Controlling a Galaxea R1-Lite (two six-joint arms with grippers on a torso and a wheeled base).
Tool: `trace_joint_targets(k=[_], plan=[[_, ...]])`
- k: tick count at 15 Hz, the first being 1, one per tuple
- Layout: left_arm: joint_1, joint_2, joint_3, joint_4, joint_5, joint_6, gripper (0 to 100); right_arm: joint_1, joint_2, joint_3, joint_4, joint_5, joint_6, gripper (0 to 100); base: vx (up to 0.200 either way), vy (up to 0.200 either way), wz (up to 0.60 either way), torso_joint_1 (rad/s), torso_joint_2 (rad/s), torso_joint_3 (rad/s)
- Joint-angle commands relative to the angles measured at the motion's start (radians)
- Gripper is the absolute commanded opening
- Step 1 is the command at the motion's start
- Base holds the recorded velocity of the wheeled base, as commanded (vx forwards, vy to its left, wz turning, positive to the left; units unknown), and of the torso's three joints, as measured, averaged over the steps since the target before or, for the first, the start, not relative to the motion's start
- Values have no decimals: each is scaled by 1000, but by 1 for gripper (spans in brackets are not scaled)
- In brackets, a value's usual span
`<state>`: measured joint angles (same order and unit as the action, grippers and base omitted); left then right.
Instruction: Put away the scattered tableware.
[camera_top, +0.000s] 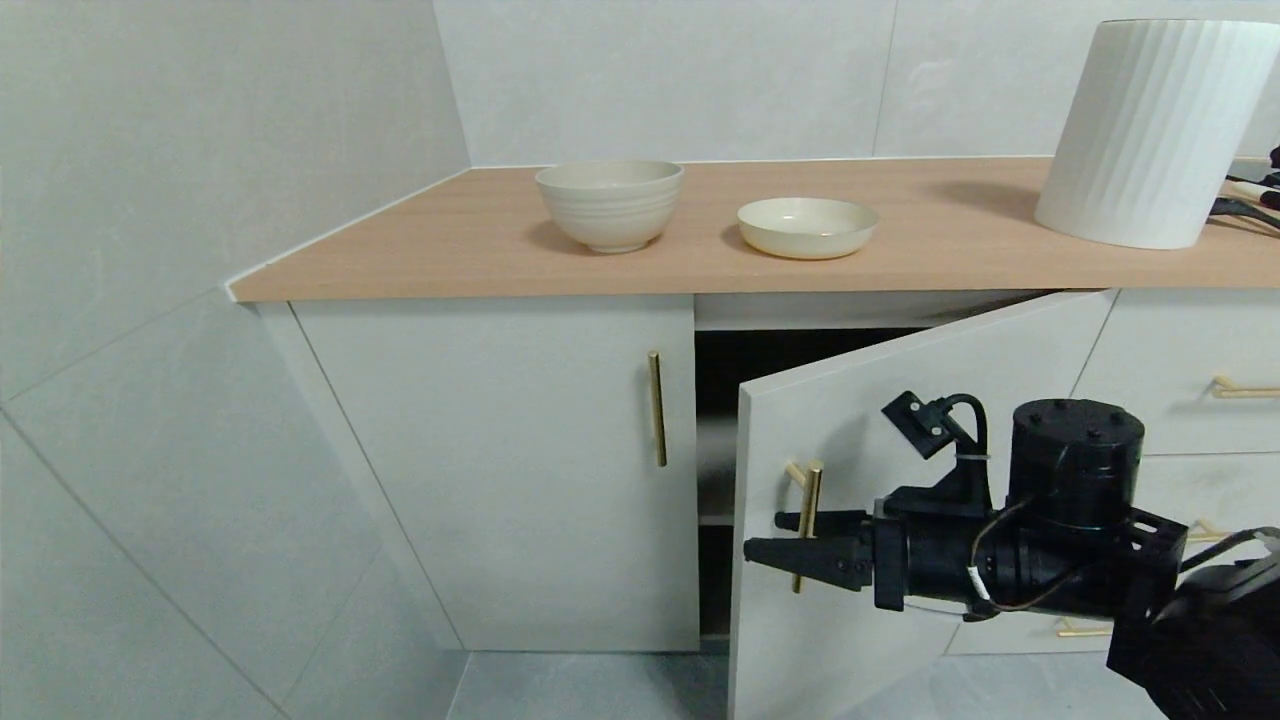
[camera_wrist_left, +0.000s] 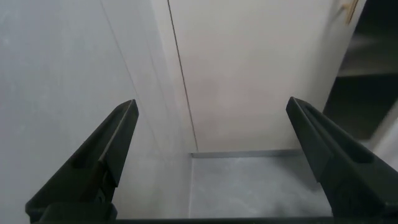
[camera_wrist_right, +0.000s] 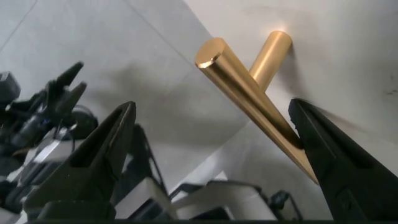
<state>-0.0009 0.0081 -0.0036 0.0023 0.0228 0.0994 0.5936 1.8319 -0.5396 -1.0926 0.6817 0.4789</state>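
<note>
- Your right gripper is straddling the ajar cabinet door's brass handle, jaws apart.
- Your left gripper is hanging spread wide.
- The bowl and shallow dish are sitting on the tabletop, well above both.

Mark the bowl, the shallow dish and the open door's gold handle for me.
bowl (camera_top: 609, 205): head view, on its ribbed outer wall.
shallow dish (camera_top: 808, 226): head view, on its inner floor.
gold handle (camera_wrist_right: 245, 93): right wrist view, on the bar's shaft.
</note>
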Motion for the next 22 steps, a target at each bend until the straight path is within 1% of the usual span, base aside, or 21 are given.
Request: trace_joint_targets(k=[1,2,5,6,7,8,9,11,12,13,14,15,16,17,18,19,20,22], plan=[[-1,95,-142,25,-38,3,100,3,-83,66,2,4,-5,100,0,0,0,0,0,0],[-4,174,-208,59,-76,3,100,5,-89,76,2,6,-5,100,0,0,0,0,0,0],[-4,538,-412,70,-322,8,100,5,-94,105,2,4,-48,100,0,0,0,0,0,0],[-4,676,-467,68,-359,10,100,6,-94,116,2,6,-57,100,0,0,0,0,0,0],[-7,773,-503,65,-365,10,100,6,-94,119,2,7,-59,100,0,0,0,0,0,0],[-44,937,-552,39,-365,10,100,17,-99,127,2,7,-59,100,0,0,0,0,0,0],[-97,1027,-562,4,-365,11,100,25,-106,128,2,6,-59,100,0,0,0,0,0,0],[-185,1158,-575,-82,-362,11,100,29,-122,130,2,6,-57,100,0,0,0,0,0,0],[-258,1253,-593,-157,-351,3,100,31,-132,142,2,6,-59,100,0,0,0,0,0,0],[-258,1253,-593,-157,-351,3,100,31,-132,142,2,6,-59,100,0,0,0,0,0,0],[-340,1362,-639,-205,-346,-43,100,31,-132,147,2,7,-57,100,0,0,0,0,0,0],[-372,1397,-665,-206,-353,-86,100,29,-131,147,2,7,-57,100,0,0,0,0,0,0],[-403,1426,-682,-206,-357,-119,100,31,-132,147,2,7,-57,100,0,0,0,0,0,0],[-432,1455,-699,-208,-362,-138,100,31,-132,150,2,7,-57,100,0,0,0,0,0,0],[-447,1478,-710,-212,-365,-141,100,29,-132,153,2,7,-57,100,0,0,0,0,0,0],[-478,1524,-728,-239,-365,-142,100,31,-137,155,2,7,-57,100,0,0,0,0,0,0],[-493,1549,-737,-263,-365,-141,0,31,-141,158,2,7,-57,100,0,0,0,0,0,0],[-507,1607,-756,-320,-365,-144,0,31,-143,159,2,7,-59,100,0,0,0,0,0,0]])
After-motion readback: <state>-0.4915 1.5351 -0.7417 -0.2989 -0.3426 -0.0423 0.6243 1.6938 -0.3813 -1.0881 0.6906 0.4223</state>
